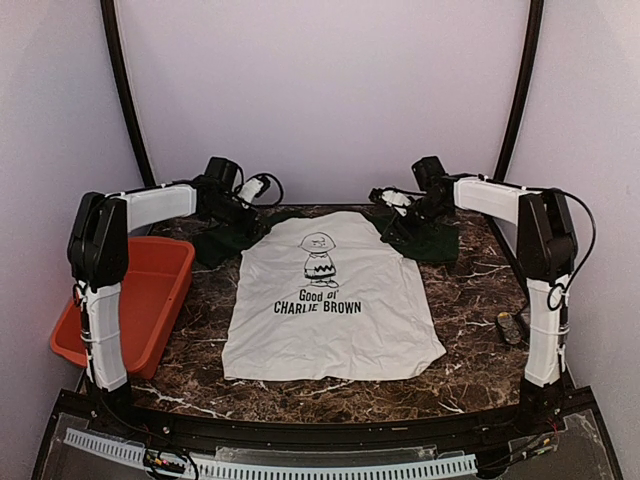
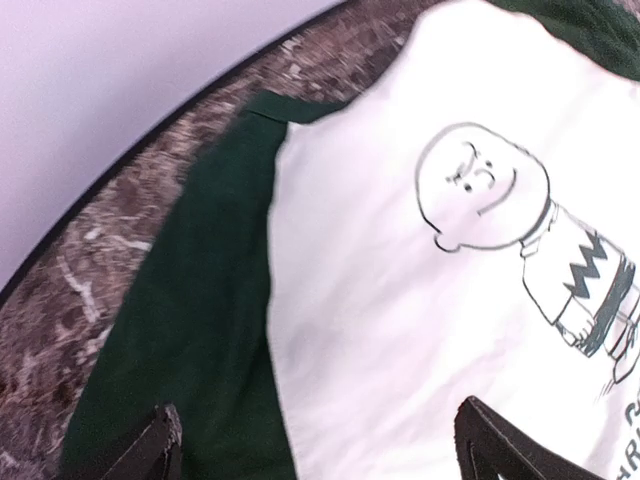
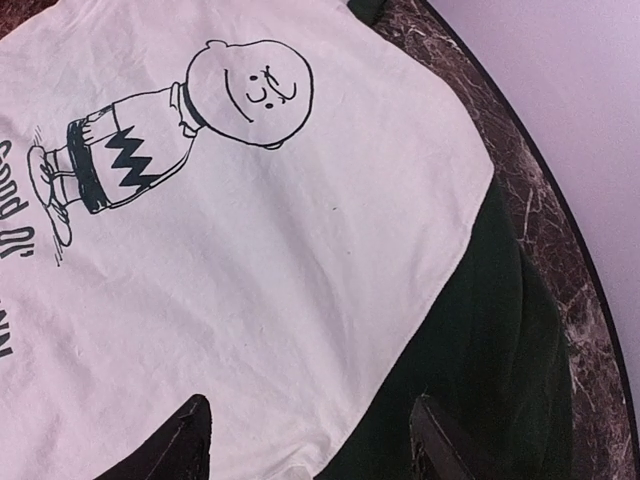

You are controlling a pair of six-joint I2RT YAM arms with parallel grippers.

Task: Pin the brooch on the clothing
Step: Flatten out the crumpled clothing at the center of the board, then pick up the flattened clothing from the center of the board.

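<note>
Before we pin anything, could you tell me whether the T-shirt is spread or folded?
Spread: the T-shirt lies flat and unfolded, its whole front print showing, sleeves out sideways.

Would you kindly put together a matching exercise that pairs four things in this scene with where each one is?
Things:
1. clothing
2. orange-red bin
3. left gripper
4. small dark object

Places:
A. at the right edge of the table
B. open, above a dark green sleeve
C. at the left edge of the table
D. spread flat in the middle of the table

Pairs: 1-D; 2-C; 3-B; 4-A
</note>
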